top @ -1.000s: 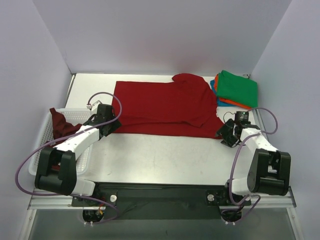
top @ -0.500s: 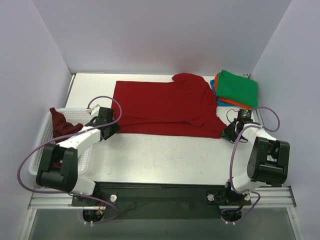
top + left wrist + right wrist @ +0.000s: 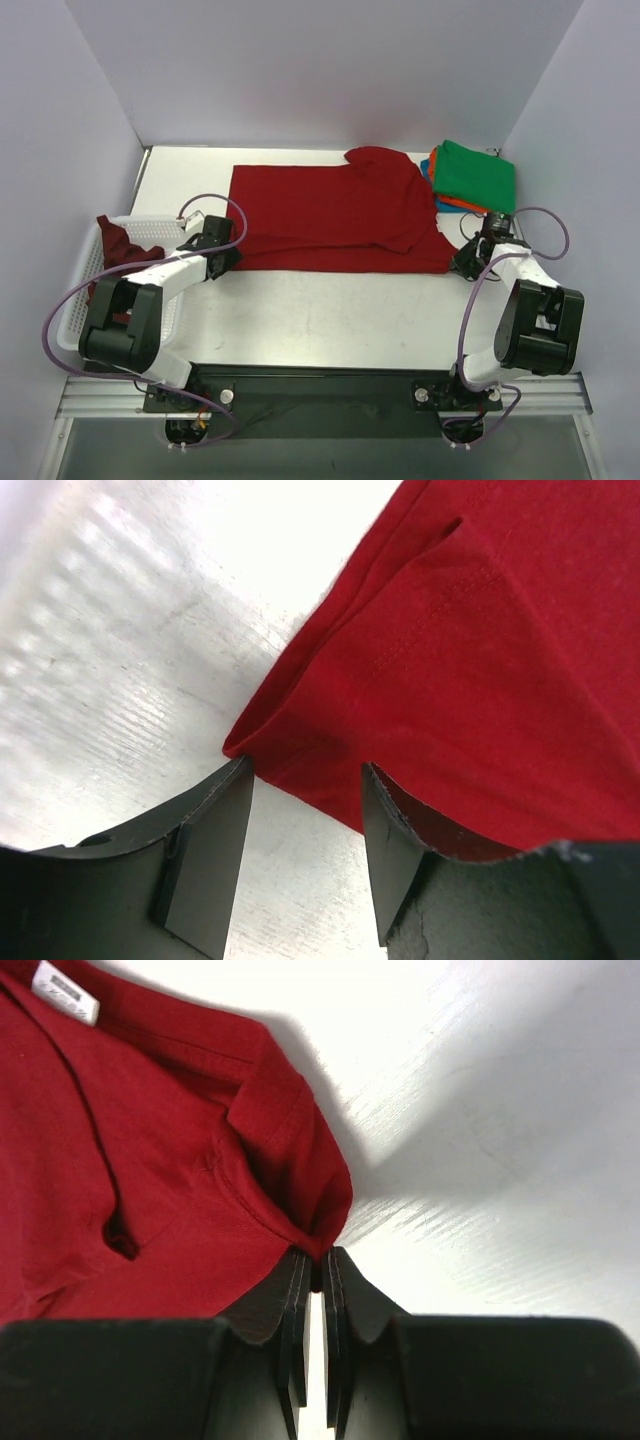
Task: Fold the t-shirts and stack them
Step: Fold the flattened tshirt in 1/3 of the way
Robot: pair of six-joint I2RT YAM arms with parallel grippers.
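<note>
- The red shirt (image 3: 335, 215) lay spread across the middle of the worktop (image 3: 330, 310), collar end toward the right. It was not yet folded down to the size of the finished pieces.
- At its near-left corner the cloth looked doubled in the left wrist view, so I judged that at most a first lengthwise fold was in.
- The stack (image 3: 472, 178) sat at the far-right corner, green on top with orange and blue edges showing under it. I counted those three as done.
- The maroon shirt (image 3: 120, 250) hung crumpled over the rim of the basket (image 3: 75, 300) at the left, untouched and well apart from the stack.
- My right tool (image 3: 315, 1270) had its fingers pressed together on the near-right corner of the red shirt, pinching a small tuck of hem just off the worktop.
- My left tool (image 3: 308, 780) was spread, with the near-left corner of the red shirt lying between the fingers but not gripped.
- I judged the task a little past halfway: three shirts stacked, one mid-fold, one waiting.
- What was left, as I read it: close the left tool, finish the folds on the red shirt, set it on the stack, then pull out, fold and stack the maroon one.
</note>
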